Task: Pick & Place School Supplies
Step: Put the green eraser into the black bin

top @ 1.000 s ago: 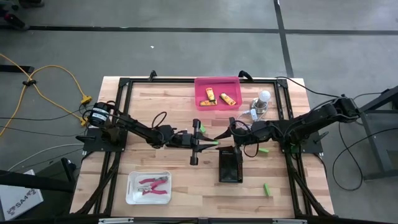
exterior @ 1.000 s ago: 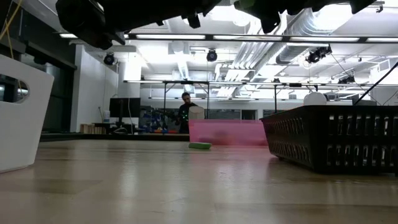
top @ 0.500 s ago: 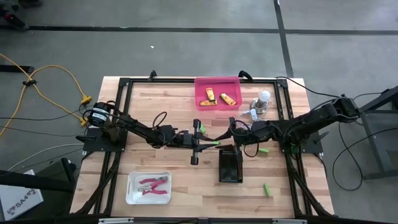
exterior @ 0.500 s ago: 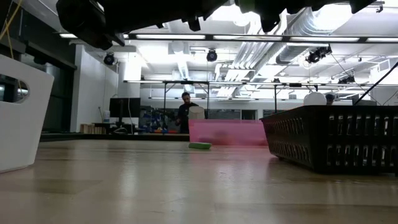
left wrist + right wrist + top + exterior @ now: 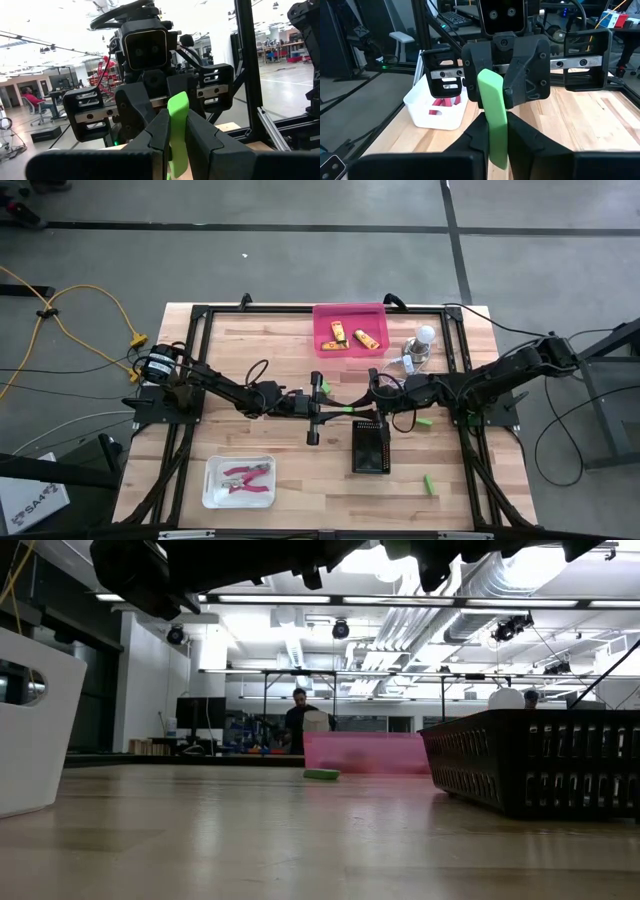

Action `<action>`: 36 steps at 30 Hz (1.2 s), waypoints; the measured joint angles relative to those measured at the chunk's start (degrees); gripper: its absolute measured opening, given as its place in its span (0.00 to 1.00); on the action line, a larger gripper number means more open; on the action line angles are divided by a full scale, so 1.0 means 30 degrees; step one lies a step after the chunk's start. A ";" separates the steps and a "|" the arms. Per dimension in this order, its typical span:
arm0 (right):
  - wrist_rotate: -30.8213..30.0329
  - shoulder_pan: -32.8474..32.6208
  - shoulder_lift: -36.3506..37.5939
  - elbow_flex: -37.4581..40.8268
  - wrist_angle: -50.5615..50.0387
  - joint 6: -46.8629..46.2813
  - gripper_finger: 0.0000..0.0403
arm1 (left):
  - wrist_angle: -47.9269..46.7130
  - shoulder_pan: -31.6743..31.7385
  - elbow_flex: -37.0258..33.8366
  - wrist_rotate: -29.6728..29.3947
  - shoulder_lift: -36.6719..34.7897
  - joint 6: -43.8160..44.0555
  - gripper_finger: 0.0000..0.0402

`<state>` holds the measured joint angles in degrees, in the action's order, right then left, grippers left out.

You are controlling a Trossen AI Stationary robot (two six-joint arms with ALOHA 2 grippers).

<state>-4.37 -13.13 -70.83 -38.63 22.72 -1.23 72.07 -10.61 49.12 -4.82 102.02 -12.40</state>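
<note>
A bright green block (image 5: 347, 409) hangs above the table's middle, between my two grippers, which face each other. My left gripper (image 5: 336, 412) comes from the left and is shut on one end of the block (image 5: 177, 125). My right gripper (image 5: 362, 406) comes from the right and is shut on the other end (image 5: 492, 115). Two more green blocks (image 5: 424, 422) (image 5: 429, 483) lie flat on the wood at the right. Yellow-orange pieces (image 5: 338, 333) (image 5: 366, 338) lie in the pink tray (image 5: 350, 308). Pink-handled tools (image 5: 246, 477) lie in the white bin (image 5: 212, 480). My left gripper pinches the green block's left end (image 5: 176, 150) between its two fingers, coming level from the table's left. The block sticks out past the fingertips toward the other gripper, clear of the table. My right gripper pinches the block's right end (image 5: 496, 145) between its two fingers, coming about level from the table's right and along the block. The block's far end (image 5: 487, 82) reaches into the left gripper's fingers.
A black mesh basket (image 5: 370, 446) stands just nearer than the grippers. A white bulb (image 5: 425, 335) with its cable lies right of the pink tray. The low view shows the basket (image 5: 540, 765), the white bin (image 5: 35, 720) and one green block (image 5: 322, 774).
My right gripper's fingers have closed in on the green block that my left gripper holds. Both arms have kept their places, and the block has not moved.
</note>
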 joint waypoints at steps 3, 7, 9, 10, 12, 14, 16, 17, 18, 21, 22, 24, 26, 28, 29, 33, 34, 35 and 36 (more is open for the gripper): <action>0.0008 -0.0007 0.0000 0.0000 -0.0001 0.0000 0.09 | 0.0000 0.0000 0.0000 0.0003 0.0000 0.0000 0.09; 0.0011 -0.0003 0.0000 0.0000 -0.0005 0.0000 0.09 | 0.0000 0.0000 0.0000 0.0007 0.0000 0.0000 0.09; 0.0011 0.0000 0.0000 0.0000 -0.0007 0.0000 0.09 | 0.0000 0.0000 0.0000 0.0007 0.0000 0.0000 0.09; 0.0013 -0.0003 0.0000 0.0000 -0.0003 0.0000 0.08 | 0.0000 0.0000 0.0000 0.0007 0.0000 0.0000 0.09; 0.0025 -0.0007 0.0000 0.0000 0.0000 0.0000 0.08 | 0.0020 0.0000 0.0000 0.0007 0.0000 0.0223 0.10; 0.0025 -0.0007 0.0000 0.0000 0.0015 0.0000 0.08 | 0.0044 0.0000 0.0000 0.0010 0.0000 0.0753 0.12; 0.0051 0.0000 0.0000 0.0000 0.0003 -0.0007 0.08 | 0.0047 0.0000 -0.0007 0.0022 0.0000 0.0900 0.16; 0.0062 0.0000 0.0000 0.0000 -0.0004 -0.0007 0.08 | 0.0058 0.0000 -0.0004 0.0029 0.0000 0.0861 0.18; 0.0062 0.0000 0.0000 0.0000 -0.0017 -0.0007 0.08 | 0.0066 0.0000 -0.0007 0.0079 0.0000 0.0706 0.20; 0.0062 0.0000 0.0000 0.0000 -0.0015 -0.0007 0.08 | 0.0066 0.0000 -0.0007 0.0131 0.0000 0.0641 0.27; 0.0055 -0.0001 0.0000 0.0000 -0.0015 -0.0007 0.08 | 0.0072 0.0000 -0.0007 0.0131 0.0000 0.0641 0.29; 0.0055 0.0000 0.0000 0.0000 -0.0035 -0.0007 0.08 | 0.0066 0.0000 -0.0007 0.0131 0.0000 0.0641 0.32; 0.0050 0.0000 0.0000 0.0000 -0.0146 -0.0057 0.08 | 0.0068 0.0000 -0.0007 0.0131 0.0000 0.0641 0.33; -0.0024 -0.0001 0.0000 0.0000 -0.0480 -0.0176 0.08 | 0.0066 -0.0034 -0.0007 0.0152 0.0000 0.0641 0.33; -0.0027 -0.0007 0.0000 0.0002 -0.0686 -0.0213 0.08 | 0.0066 -0.0051 -0.0007 0.0153 0.0000 0.0641 0.33; -0.0084 -0.0124 0.0226 0.0007 -0.1606 -0.0616 0.08 | 0.0007 -0.0141 -0.0007 0.0437 0.0000 0.0641 0.33; -0.0077 -0.0171 0.0233 0.0007 -0.1875 -0.0967 0.08 | -0.0007 -0.0161 -0.0018 0.0511 0.0000 0.0637 0.33; -0.0083 -0.0242 0.0233 0.0007 -0.2296 -0.1278 0.08 | -0.0015 -0.0202 -0.0022 0.0586 0.0000 0.0634 0.33; -0.0077 -0.0331 0.0225 0.0007 -0.2720 -0.1580 0.08 | -0.0007 -0.0262 -0.0022 0.0597 0.0000 0.0634 0.33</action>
<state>-4.60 -14.12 -70.15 -38.61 14.56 -5.98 72.05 -11.40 49.06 -3.03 102.02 -10.50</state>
